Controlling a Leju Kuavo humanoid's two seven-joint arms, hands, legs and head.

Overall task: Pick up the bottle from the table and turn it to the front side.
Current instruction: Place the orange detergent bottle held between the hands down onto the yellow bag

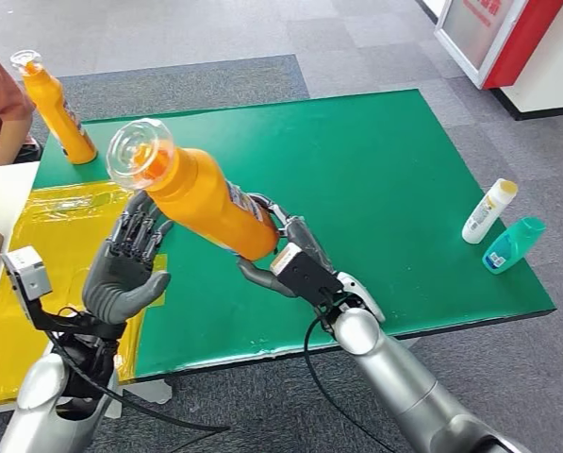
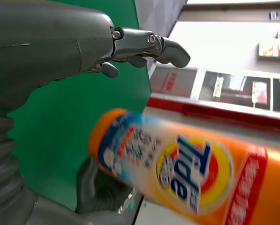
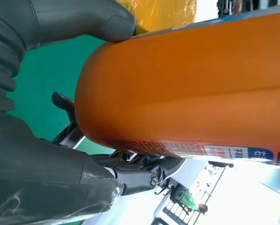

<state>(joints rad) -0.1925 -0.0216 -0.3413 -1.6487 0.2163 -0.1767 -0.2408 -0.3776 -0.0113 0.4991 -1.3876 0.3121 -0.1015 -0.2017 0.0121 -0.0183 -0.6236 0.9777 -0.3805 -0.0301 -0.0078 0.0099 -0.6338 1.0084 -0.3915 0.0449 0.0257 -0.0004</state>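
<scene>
**Op:** Right hand point(image 1: 292, 264) is nearest cam, centre of head frame, fingers and thumb wrapped round the base end of the orange bottle point(image 1: 206, 200). Right wrist view confirms: thumb on one side, fingers on the other, body wedged between.

**Tech:** Where's the bottle overall?

**Op:** Off the green mat point(image 1: 406, 170), tilted, clear cap point(image 1: 137, 151) up toward upper left of frame. Left hand point(image 1: 125, 269) is lower left, palm open, fingers spread, holding nothing, just beside the neck end, not touching as far as I can tell.

**Tech:** Label?

**Op:** Left wrist view shows the brand logo point(image 2: 188, 171) facing that cam, blurred. Judging by that, the roll is partway, not done.

**Tech:** Tips for the step?

**Op:** Imo keep the right grip firm on the base, roll slowly about the long axis, bring the left palm under the neck as support. Base-only grip on a long bottle = risk of slip or droop.

**Tech:** Anything in the way?

**Op:** Second orange bottle point(image 1: 54, 106) upper left, near a person's arm point(image 1: 1, 113). White bottle point(image 1: 488, 210) and teal bottle point(image 1: 514, 243) lie at right edge, close together. Yellow sheet point(image 1: 57, 236) sits at the left, around the left hand. Nothing blocks the turn.
</scene>
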